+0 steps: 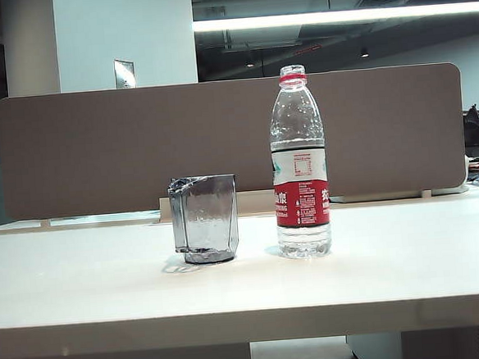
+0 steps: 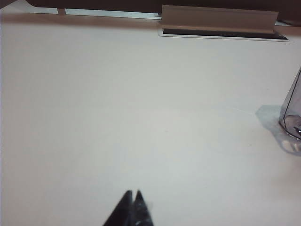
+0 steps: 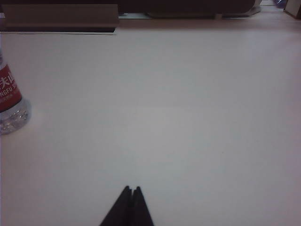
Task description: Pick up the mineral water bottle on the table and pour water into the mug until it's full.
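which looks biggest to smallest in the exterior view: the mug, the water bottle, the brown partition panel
1. Brown partition panel, by far the widest, though it stands farther back.
2. Mineral water bottle, about twice the mug's height.
3. Mug, shortest; it stands beside the bottle at similar depth, so that comparison is fair.

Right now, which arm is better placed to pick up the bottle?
Right. The bottle stands right of the mug. The right gripper, shut, sees it; the left gripper, shut, sees only the mug.

Pretty clearly an office: I'm at a white desk (image 1: 393, 259) with a brown partition panel (image 1: 97, 148) at 12 o'clock, strip light (image 1: 335, 16) overhead.
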Robot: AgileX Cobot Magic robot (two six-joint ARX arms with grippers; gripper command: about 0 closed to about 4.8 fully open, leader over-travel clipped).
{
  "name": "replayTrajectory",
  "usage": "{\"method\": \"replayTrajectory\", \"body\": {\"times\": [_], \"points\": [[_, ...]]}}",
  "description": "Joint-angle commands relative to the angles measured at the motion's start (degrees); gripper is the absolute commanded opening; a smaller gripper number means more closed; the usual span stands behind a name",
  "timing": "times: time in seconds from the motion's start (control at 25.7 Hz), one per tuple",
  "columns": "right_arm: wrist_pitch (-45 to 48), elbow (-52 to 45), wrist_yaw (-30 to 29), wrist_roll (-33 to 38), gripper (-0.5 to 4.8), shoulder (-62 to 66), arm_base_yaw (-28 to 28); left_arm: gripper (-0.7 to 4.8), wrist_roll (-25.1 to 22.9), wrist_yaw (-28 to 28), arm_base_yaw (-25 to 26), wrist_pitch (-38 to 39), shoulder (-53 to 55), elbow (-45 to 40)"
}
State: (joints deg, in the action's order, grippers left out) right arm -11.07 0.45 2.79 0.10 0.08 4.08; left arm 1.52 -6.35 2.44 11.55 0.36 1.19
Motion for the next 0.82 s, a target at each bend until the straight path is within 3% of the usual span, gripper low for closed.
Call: {"method": "replayTrajectory", "body": {"times": [0.04, 0.54, 0.78, 0.82], "points": [[0.8, -0.4, 0.0, 0.1, -0.05, -0.1, 0.0, -0.03, -0.2, 0.1, -0.1, -0.1, 0.0, -0.1], [0.8, -0.4, 0.0, 0.1, -0.05, -0.1, 0.0, -0.02, -0.2, 0.2, -1.9, 1.8, 4.8, 2.6], [0.8, -0.4, 0.0, 0.1, -0.05, -0.1, 0.0, -0.02, -0.2, 0.1, -20.6, 11.2, 27.7, 21.1], [0.8, -0.4, 0.0, 0.1, -0.05, -0.1, 0.0, -0.03, -0.2, 0.0, -21.7, 11.1, 29.4, 22.7]]}}
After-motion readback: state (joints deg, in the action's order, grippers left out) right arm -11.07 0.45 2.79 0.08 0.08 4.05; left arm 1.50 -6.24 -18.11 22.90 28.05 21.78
